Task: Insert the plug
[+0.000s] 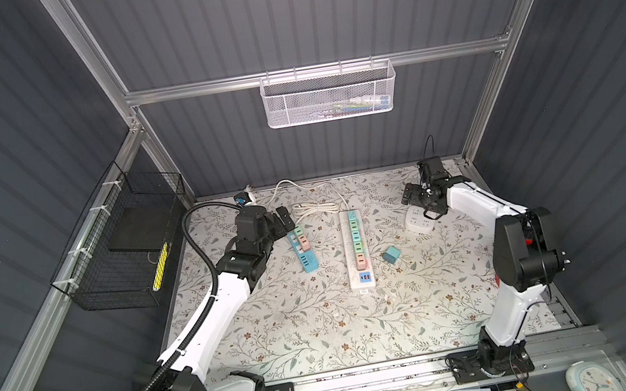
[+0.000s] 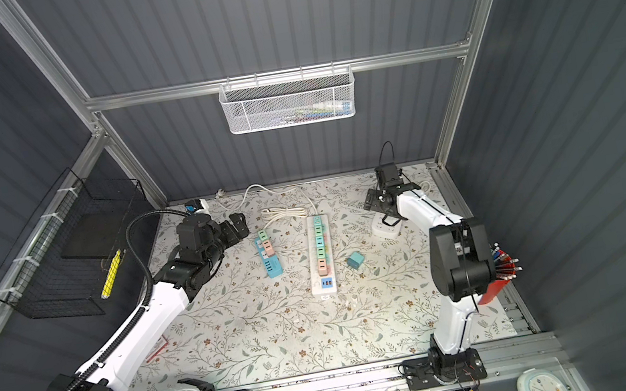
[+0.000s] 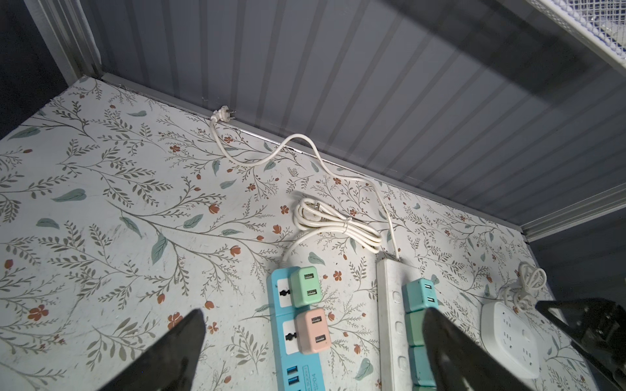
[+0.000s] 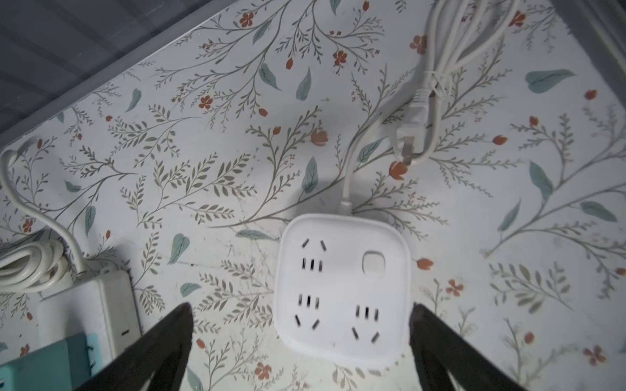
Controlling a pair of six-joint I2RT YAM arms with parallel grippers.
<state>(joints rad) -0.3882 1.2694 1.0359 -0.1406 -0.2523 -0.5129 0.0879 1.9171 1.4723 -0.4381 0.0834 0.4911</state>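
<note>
In both top views the plug, a small teal cube (image 1: 391,254) (image 2: 356,260), lies loose on the flowered mat, right of the long white power strip (image 1: 357,248) (image 2: 321,254). That strip carries a row of coloured adapters. Farther back and to the right sits a square white socket block (image 1: 418,222) (image 2: 385,227) (image 4: 342,291) with free slots. My right gripper (image 1: 418,202) (image 2: 382,209) (image 4: 299,306) hovers over it, open and empty. My left gripper (image 1: 283,220) (image 2: 235,227) (image 3: 311,315) stands open and empty above the far end of the blue power strip (image 1: 302,250) (image 3: 298,338).
A green adapter (image 3: 305,286) and a pink adapter (image 3: 311,330) sit in the blue strip. A bundled white cord (image 1: 313,207) lies behind the strips. A white mesh basket (image 1: 330,95) hangs on the back wall, and a black wire basket (image 1: 122,250) on the left wall.
</note>
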